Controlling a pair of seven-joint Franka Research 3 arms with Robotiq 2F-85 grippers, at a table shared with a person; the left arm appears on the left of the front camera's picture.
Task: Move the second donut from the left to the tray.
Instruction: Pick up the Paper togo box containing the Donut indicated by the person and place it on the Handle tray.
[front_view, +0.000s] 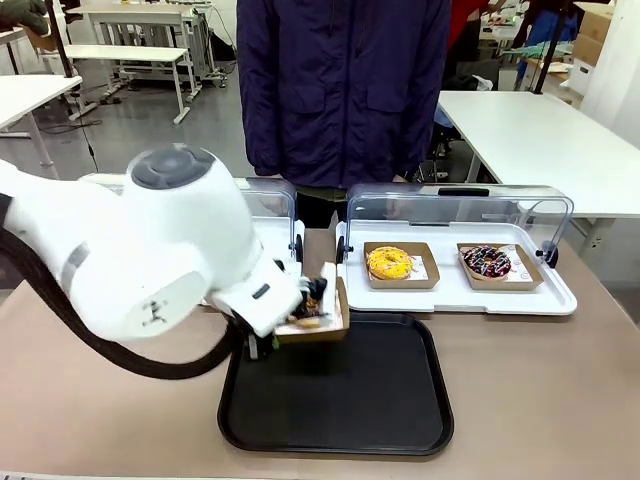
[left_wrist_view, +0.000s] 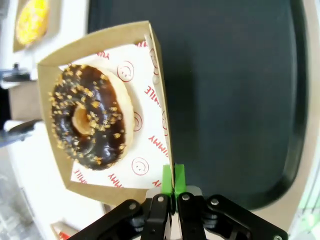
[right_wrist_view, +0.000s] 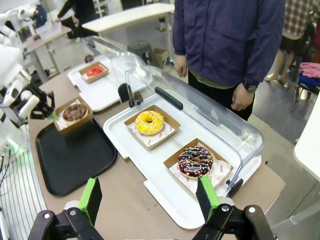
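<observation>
The second donut from the left (left_wrist_view: 90, 117), chocolate-glazed with tan crumbs, lies in its brown cardboard holder (left_wrist_view: 55, 80) on white printed paper. My left gripper (left_wrist_view: 173, 181) is shut on the holder's side wall, green pads pinching the card. In the front view the donut (front_view: 312, 305) hangs tilted over the far left edge of the black tray (front_view: 380, 400), with my left gripper (front_view: 283, 328) beside it. From the right wrist view the donut (right_wrist_view: 74, 112) sits above the far corner of the tray (right_wrist_view: 75, 160). My right gripper (right_wrist_view: 149, 196) stands open, high above the table's near side.
A white tray with a raised clear lid (front_view: 455, 295) holds a yellow donut (front_view: 390, 263) and a dark sprinkled donut (front_view: 487, 262). Another white tray carries a red-glazed donut (right_wrist_view: 94, 71). A person in a dark blue jacket (front_view: 345, 90) stands at the far side.
</observation>
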